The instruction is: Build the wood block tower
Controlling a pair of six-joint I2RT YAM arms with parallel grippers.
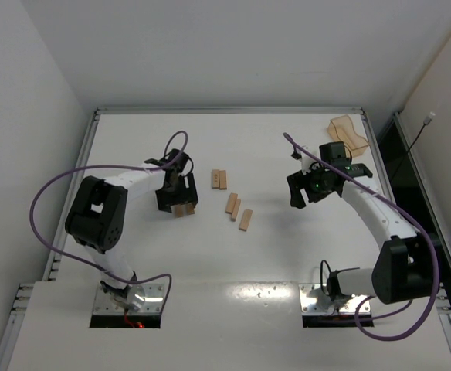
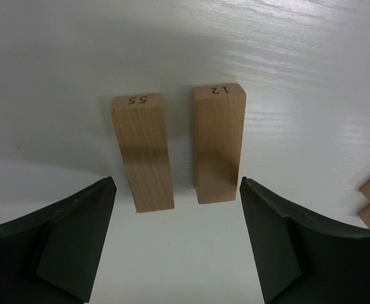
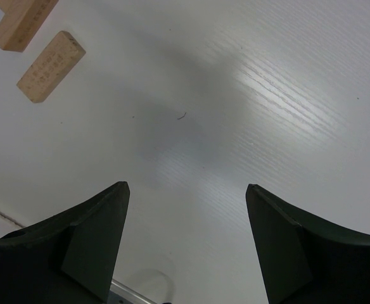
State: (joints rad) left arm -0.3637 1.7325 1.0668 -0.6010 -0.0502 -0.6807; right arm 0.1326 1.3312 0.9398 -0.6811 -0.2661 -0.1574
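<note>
1. The left gripper point(image 1: 178, 199) point(image 2: 177, 190) hangs low over the table point(image 1: 272, 154), left of centre, with its fingers spread wide and nothing in them
2. Two wood blocks point(image 2: 142, 152) lie flat between those fingers, parallel, with a narrow gap between them; one has 55 written on its end, its neighbour point(image 2: 218, 142) has 12, and neither finger touches them
3. A second pair of blocks point(image 1: 219, 179) lies just right of that gripper; they seem to touch each other, though the top view is too small to be sure
4. Three more blocks point(image 1: 236, 210) lie close together in a slanted row near the table's middle
5. The right gripper point(image 1: 296, 193) point(image 3: 186, 190) hovers well to the right of them, fingers parted over the white tabletop; one whole block and parts of others show at the upper left of its wrist view
6. An orange tray point(image 1: 347, 133) sits in the far right corner
</note>
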